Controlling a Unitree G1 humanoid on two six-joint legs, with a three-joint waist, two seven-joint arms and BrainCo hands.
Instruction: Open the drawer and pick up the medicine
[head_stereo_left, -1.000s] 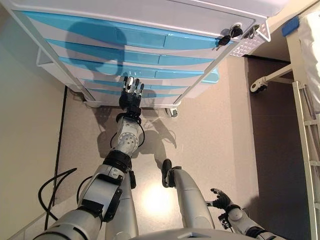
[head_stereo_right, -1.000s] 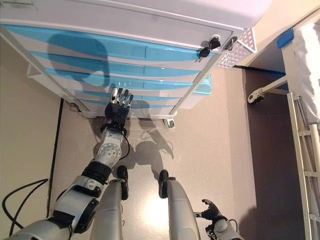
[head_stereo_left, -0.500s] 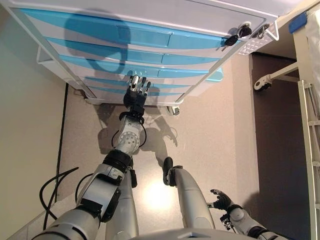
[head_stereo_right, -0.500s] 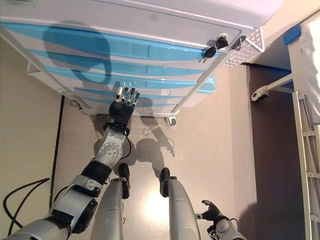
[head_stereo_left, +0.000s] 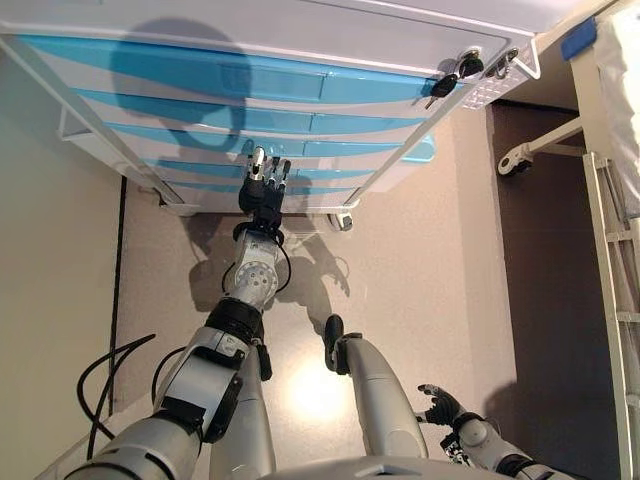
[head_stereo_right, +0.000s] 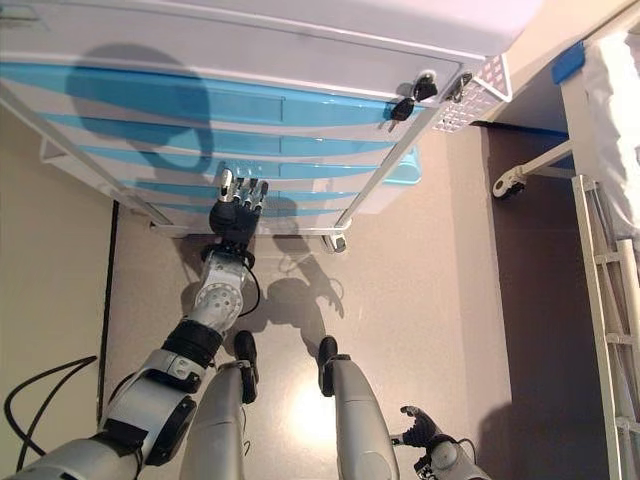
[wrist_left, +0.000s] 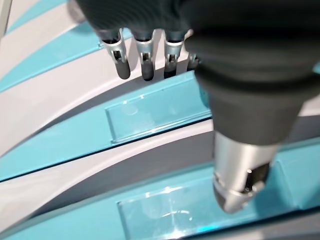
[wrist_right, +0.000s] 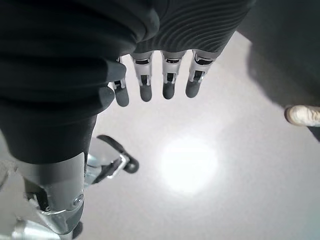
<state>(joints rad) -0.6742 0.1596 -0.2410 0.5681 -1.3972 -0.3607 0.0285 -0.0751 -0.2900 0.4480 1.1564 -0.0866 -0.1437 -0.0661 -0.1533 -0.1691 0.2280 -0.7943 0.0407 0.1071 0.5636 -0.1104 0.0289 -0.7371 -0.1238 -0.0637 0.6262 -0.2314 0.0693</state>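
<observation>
A white drawer cart (head_stereo_left: 300, 35) with several blue drawer fronts stands before me; all drawers look shut. No medicine shows in any view. My left hand (head_stereo_left: 262, 190) reaches out to the lower drawer fronts, fingers straight and open, holding nothing. In the left wrist view its fingertips (wrist_left: 122, 70) are at the white band above a blue drawer front (wrist_left: 150, 117), and I cannot tell whether they touch it. My right hand (head_stereo_left: 440, 405) hangs low at the lower right, fingers (wrist_right: 167, 82) relaxed and open over the floor, empty.
Keys (head_stereo_left: 450, 75) hang in a lock at the cart's top right corner, beside a white mesh side basket (head_stereo_left: 500, 88). A bed frame with rails (head_stereo_left: 610, 250) and a caster (head_stereo_left: 512, 160) stands at the right. A black cable (head_stereo_left: 105, 375) hangs above the floor at the left.
The view has shifted a little between frames. My left hand stays stretched at the lower drawer fronts with fingers straight. The right hand has not moved.
</observation>
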